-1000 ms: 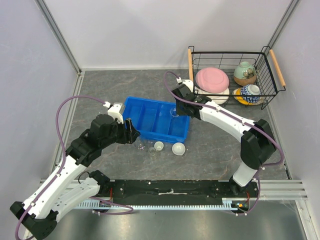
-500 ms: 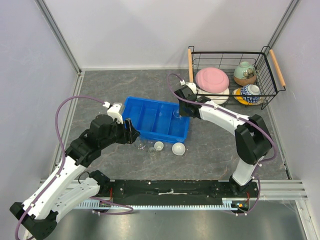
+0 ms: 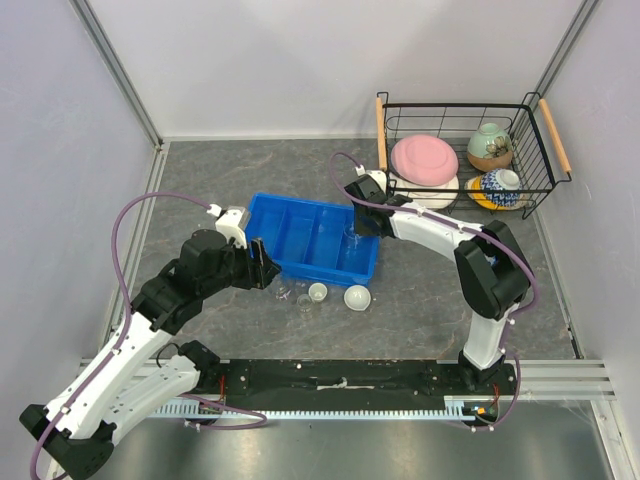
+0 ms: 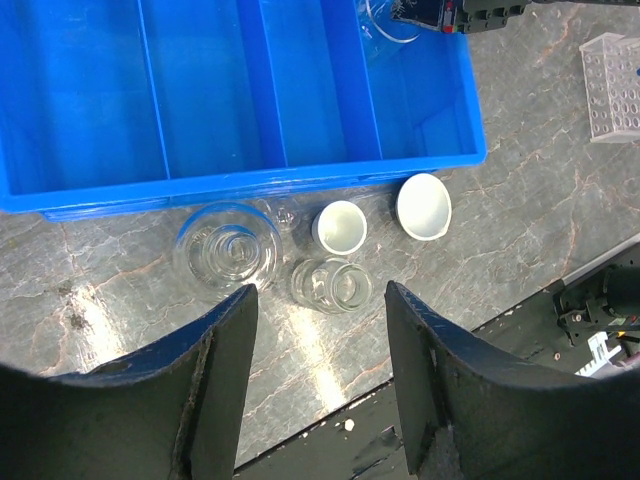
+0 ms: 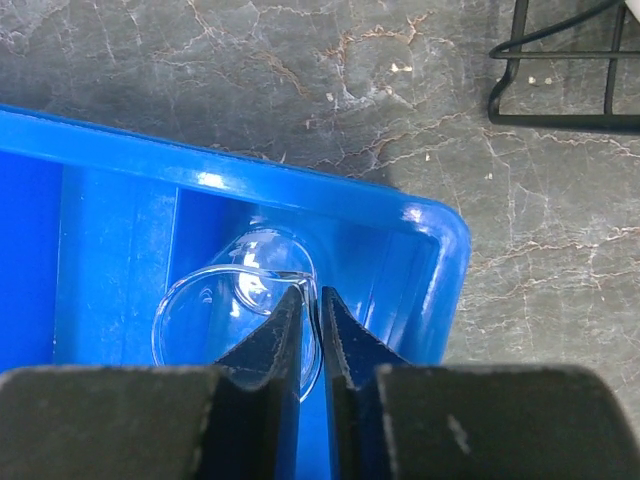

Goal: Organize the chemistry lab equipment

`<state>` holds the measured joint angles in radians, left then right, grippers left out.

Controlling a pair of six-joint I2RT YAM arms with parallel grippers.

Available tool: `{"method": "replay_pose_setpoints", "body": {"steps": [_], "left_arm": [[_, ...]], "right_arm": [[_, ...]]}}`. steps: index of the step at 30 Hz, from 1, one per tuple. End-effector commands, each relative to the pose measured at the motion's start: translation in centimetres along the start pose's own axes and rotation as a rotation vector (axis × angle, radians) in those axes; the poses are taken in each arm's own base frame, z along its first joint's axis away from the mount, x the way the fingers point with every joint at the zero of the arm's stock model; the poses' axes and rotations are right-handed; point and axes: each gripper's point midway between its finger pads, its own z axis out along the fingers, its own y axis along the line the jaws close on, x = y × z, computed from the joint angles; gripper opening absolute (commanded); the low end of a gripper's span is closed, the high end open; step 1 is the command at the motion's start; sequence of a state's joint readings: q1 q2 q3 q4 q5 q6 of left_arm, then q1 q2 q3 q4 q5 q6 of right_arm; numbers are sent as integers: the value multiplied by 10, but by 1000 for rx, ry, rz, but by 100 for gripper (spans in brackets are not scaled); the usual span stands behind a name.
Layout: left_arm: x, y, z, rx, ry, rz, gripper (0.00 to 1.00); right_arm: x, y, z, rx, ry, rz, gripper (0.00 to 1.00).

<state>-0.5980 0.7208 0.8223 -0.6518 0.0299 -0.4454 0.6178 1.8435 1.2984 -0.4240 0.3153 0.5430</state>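
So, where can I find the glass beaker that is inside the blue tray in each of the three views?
Top external: the glass beaker is just right of centre, in the tray's rightmost compartment.
Left wrist: it is at the top edge, right of centre, only partly in view.
Right wrist: it is in the lower half, left of centre.
Shared landmark: the blue tray around it, seen in all three views.

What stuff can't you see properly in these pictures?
Top view: the right gripper covers most of the glass beaker in the blue bin.
Right wrist view: whether the jaws pinch the beaker's rim is unclear.
Left wrist view: the clear rack is cut by the right edge.
Top view: the pink plate hides most of a white plate.
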Motion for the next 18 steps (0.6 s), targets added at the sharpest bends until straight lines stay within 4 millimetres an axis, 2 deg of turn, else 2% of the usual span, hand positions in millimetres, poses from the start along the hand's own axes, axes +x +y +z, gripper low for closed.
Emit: {"method": "replay_pose_setpoints", "body": {"steps": [1,6,10,13,18], "left_arm": [[-5,-5,0,32,-22,36,61],[-5,-5,1,31,-22,36,61],[-5,-5,1,28,-19,38,61],[-5,-4,3,25,-15,38,61],[-5,-3,3,20,-16,38,61]], "right_arm": [[-14,2,2,1,-32,12,20],[-26,3,-7,3,-46,4,27],[-41,3,-21,4,-75,3,31],[-51,-1,-37,17,-96,2,32],[-61,-5,-74,16,-145,-11,33]]}}
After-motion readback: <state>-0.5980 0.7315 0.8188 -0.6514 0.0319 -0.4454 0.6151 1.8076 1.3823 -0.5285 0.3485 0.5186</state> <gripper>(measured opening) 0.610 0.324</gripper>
